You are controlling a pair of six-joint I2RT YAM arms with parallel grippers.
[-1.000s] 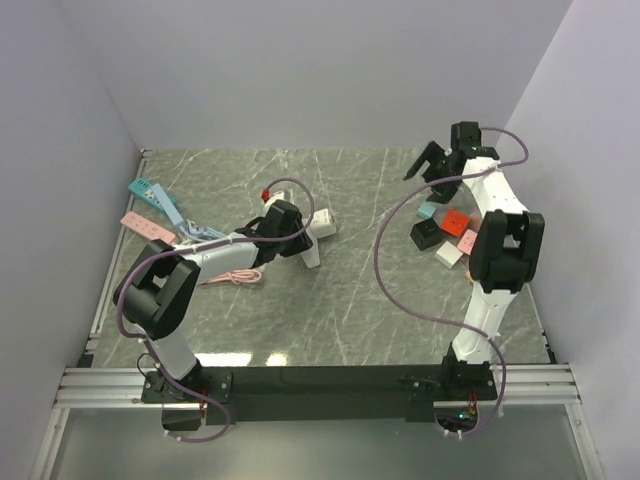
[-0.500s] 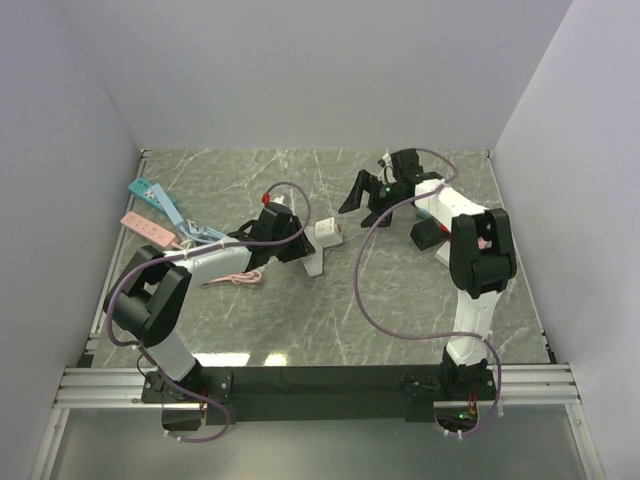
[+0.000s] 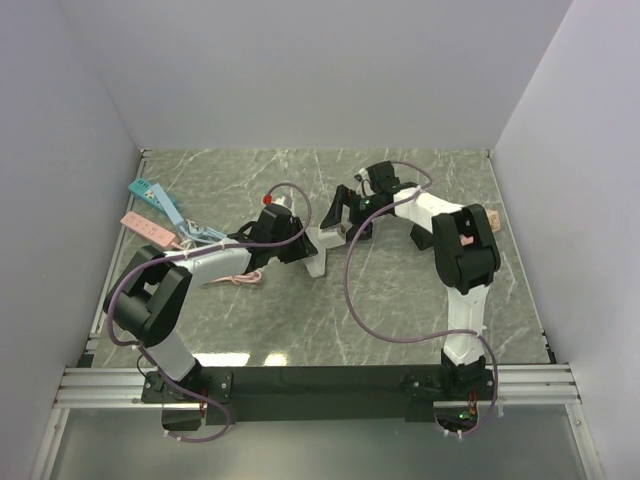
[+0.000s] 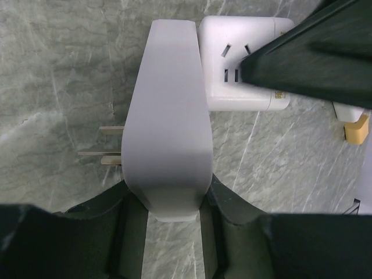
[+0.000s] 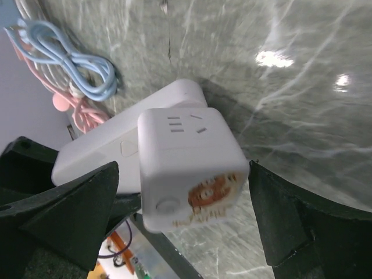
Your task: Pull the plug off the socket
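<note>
My left gripper [image 4: 168, 209] is shut on the narrow end of a long white socket body [image 4: 168, 116], which is held up above the marble table [image 3: 300, 320]. Bare metal prongs [image 4: 102, 154] stick out of its left side. A white cube plug [image 4: 244, 64] with slot holes sits tight against its other side; the joint between them is hidden. In the right wrist view the cube plug [image 5: 186, 168] lies between the wide-open fingers of my right gripper [image 5: 186, 215], with the socket body [image 5: 110, 154] behind it. From above, the right gripper [image 3: 345, 222] straddles the cube plug [image 3: 327, 236] next to the left gripper [image 3: 298, 248].
A blue power strip [image 3: 152, 197] and a pink one [image 3: 147, 226] lie at the far left with coiled blue and pink cables [image 3: 215, 240]. A pink cable [image 3: 240, 277] lies under the left arm. Small coloured blocks [image 3: 424, 235] sit behind the right arm. Walls close three sides.
My right arm has swung from the back right corner leftwards to the cube plug, its jaws now wide around it. The left gripper has kept its hold and place.
</note>
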